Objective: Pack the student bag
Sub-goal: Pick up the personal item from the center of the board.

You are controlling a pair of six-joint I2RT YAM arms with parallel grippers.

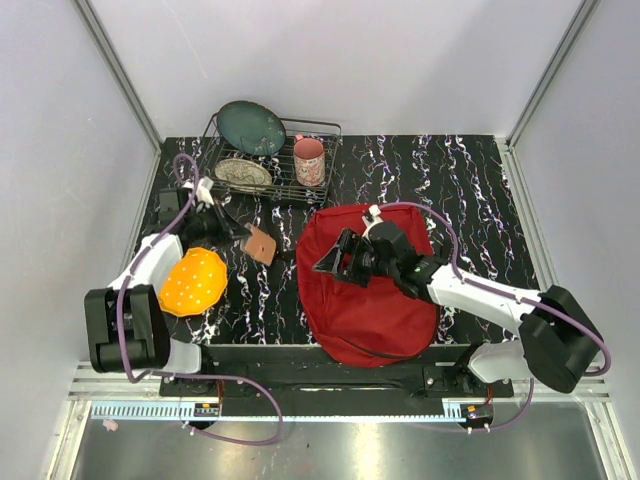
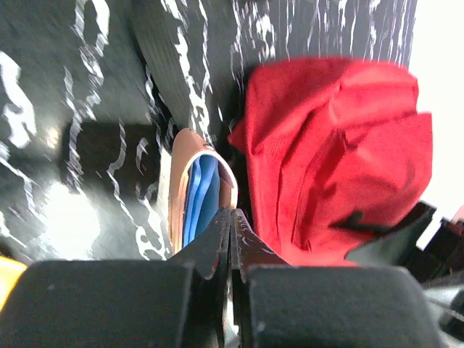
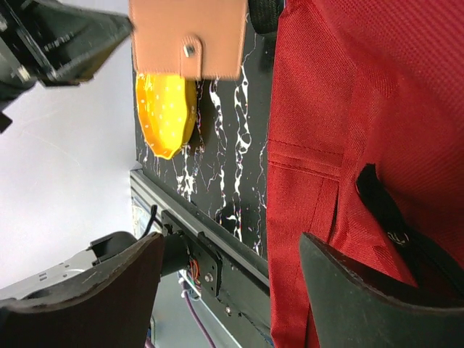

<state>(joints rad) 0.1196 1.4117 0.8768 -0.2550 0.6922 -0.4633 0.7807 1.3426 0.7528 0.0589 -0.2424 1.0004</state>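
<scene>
Dark-red student bag (image 1: 370, 290), black straps (image 3: 384, 210). Black table (image 1: 470, 190), white marble veining. Tan pouch (image 1: 260, 243), blue inside. Orange-yellow dish (image 1: 193, 282), pale dots, near left. Pink mug (image 1: 309, 160), dark-green plate (image 1: 252, 127), far left.

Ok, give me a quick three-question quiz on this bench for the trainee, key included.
1. True or false: the right fingers are clamped shut on the student bag.
2. What do the left fingers grip? A green plate; B tan case; C yellow dish.
3. Where does the pink mug stand?
Key: 1 false, they hang open over the bag. 2 B. 3 In the wire rack at the back.
</scene>
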